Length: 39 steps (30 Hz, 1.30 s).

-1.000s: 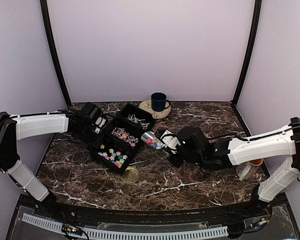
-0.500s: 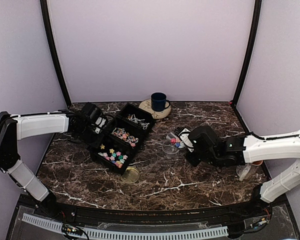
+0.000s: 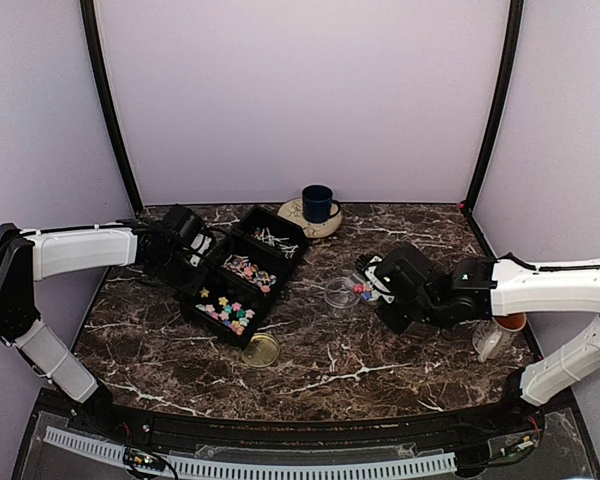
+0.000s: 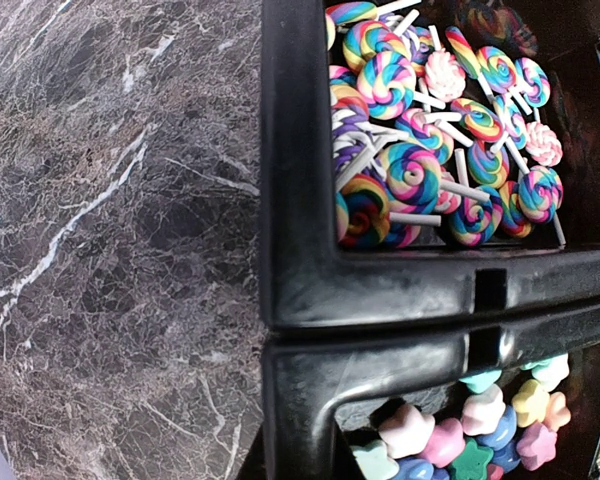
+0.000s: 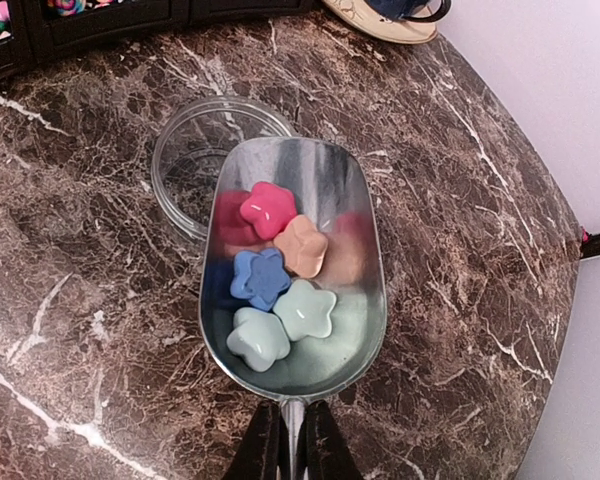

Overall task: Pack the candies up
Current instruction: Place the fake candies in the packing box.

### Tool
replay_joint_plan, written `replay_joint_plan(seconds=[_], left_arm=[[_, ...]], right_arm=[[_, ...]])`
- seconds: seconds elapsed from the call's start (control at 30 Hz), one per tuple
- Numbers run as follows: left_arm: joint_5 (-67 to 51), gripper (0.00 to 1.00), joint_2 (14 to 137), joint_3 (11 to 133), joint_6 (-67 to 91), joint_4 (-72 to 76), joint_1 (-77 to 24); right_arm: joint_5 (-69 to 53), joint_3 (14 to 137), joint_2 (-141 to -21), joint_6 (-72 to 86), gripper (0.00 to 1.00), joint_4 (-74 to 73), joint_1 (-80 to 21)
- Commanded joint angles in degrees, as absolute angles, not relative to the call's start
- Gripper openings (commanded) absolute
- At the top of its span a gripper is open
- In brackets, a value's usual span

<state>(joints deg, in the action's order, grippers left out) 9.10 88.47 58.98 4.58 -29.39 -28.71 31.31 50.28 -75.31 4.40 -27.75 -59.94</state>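
The candies fill a black three-part tray: pastel stars in the near part, swirled lollipops in the middle, pale sticks at the far end. My left gripper is shut on the tray's left rim; its dark fingers blend into the black plastic. My right gripper is shut on the handle of a metal scoop. It holds several star candies. The scoop's tip hangs over the near rim of the clear round jar, which looks empty.
A gold lid lies on the marble in front of the tray. A blue cup on a plate stands at the back. A clear cup with an orange rim sits by the right arm.
My right arm has carried the loaded scoop away from the tray and to the right, to the clear jar. The left arm and tray have not moved.
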Motion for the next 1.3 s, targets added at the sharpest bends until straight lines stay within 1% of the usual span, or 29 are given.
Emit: replay_joint_plan(seconds=[0.0, 0.6, 1.27], left_arm=[[9.35, 0.0, 84.51, 59.96, 6.23, -23.54, -28.34], [9.12, 0.0, 84.29, 60.06, 6.26, -23.73, -28.37], [8.49, 0.0, 84.55, 59.95, 6.33, -23.73, -28.39]], right_arm=[[31.03, 53.52, -76.3, 5.49, 0.0, -30.88, -59.85], [29.37, 62.37, -82.99, 4.61, 0.0, -41.73, -59.85], [28.82, 70.22, -87.18, 5.18, 0.0, -51.26, -59.85]])
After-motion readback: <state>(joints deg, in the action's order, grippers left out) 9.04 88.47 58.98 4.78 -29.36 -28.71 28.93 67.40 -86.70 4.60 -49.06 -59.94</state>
